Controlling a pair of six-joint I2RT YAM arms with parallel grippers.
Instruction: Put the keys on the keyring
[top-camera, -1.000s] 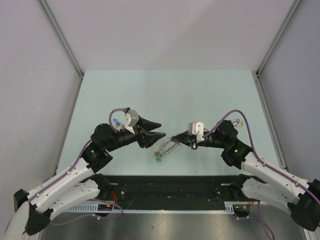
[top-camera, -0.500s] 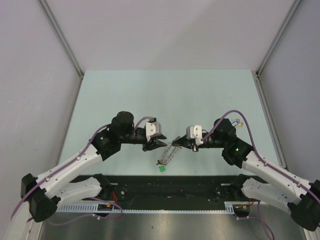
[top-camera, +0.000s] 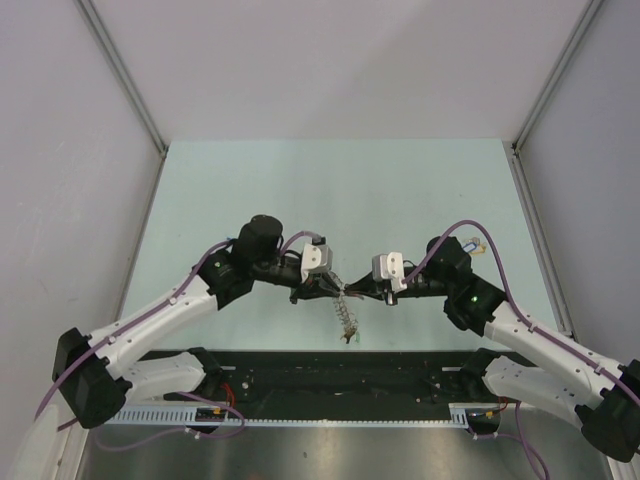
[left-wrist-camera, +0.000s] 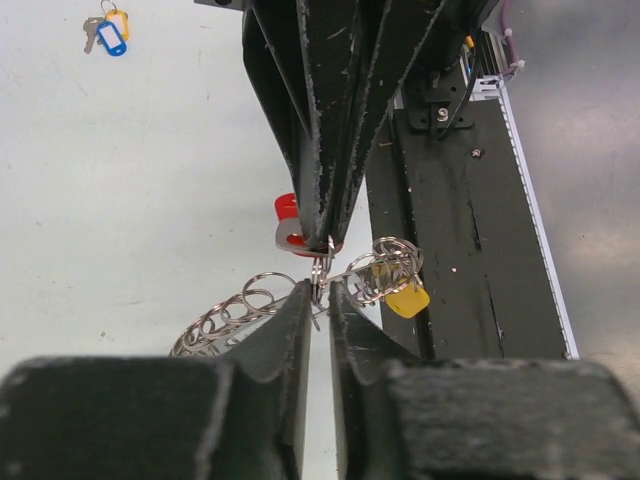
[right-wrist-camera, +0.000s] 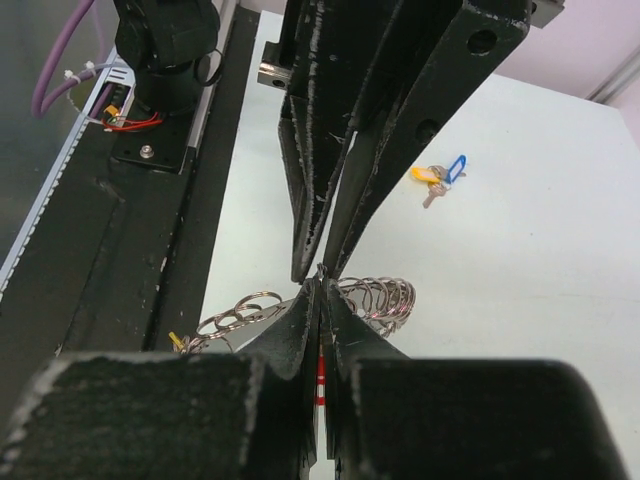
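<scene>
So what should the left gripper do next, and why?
Probably close the left gripper fully on the keyring. Its jaws sit around a loop with a thin gap showing, close beside the right gripper, which is shut on the same ring. A second firm hold would likely steady it.

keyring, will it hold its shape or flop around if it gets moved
Probably holds its shape: the keyring sticks out stiffly on both sides of the right pincer. Likely to snag, since it looks like many small coiled loops. It seems light, as a fingertip pinch alone carries it.
</scene>
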